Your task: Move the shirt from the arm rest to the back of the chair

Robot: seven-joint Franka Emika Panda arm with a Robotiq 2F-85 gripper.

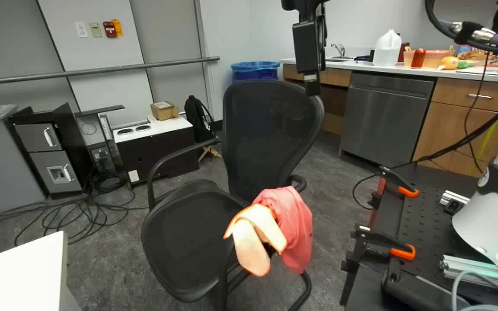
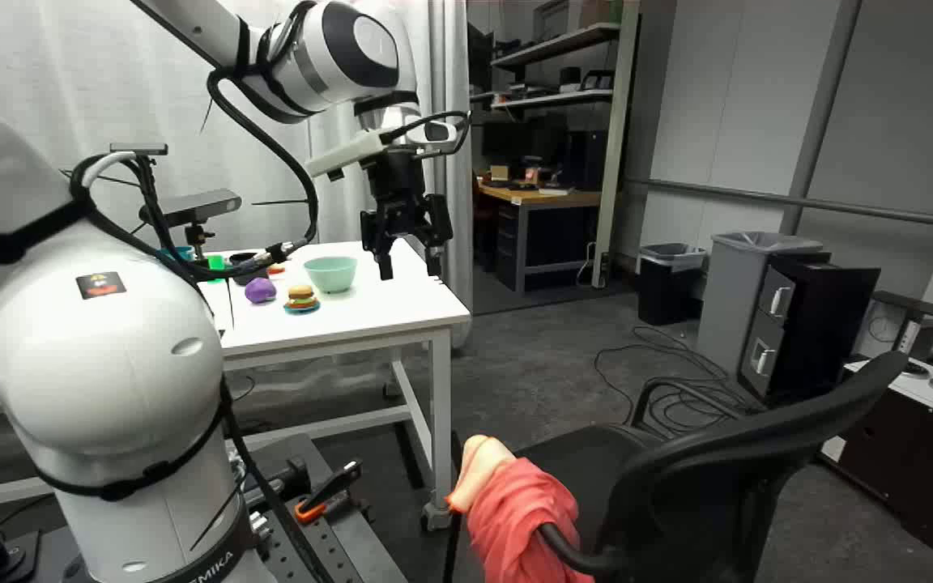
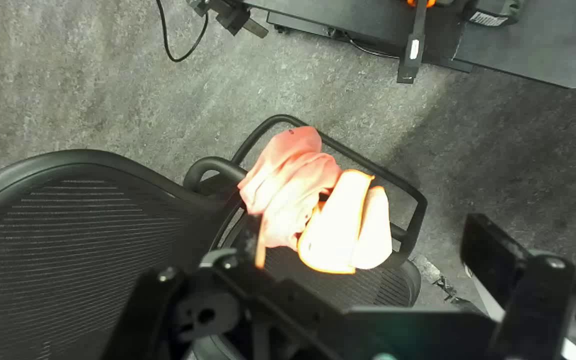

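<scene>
My fingers (image 2: 439,220) stand wide apart, holding nothing, high above the chair (image 1: 188,233). The shirt (image 1: 294,220) drapes over the chair's arm rest (image 2: 584,560). I'd do best to pinch only the shirt, not the arm rest, then lift until all of it hangs above the chair's back (image 1: 270,134); its rim (image 1: 319,116) stands tallest, while open floor (image 3: 118,100) beside the chair leaves me room.

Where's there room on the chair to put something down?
There's bare room on the chair seat, bordered by the uncovered armrest, the backrest and the shirt. The other armrest is crowded: the shirt is bunched over it.
</scene>
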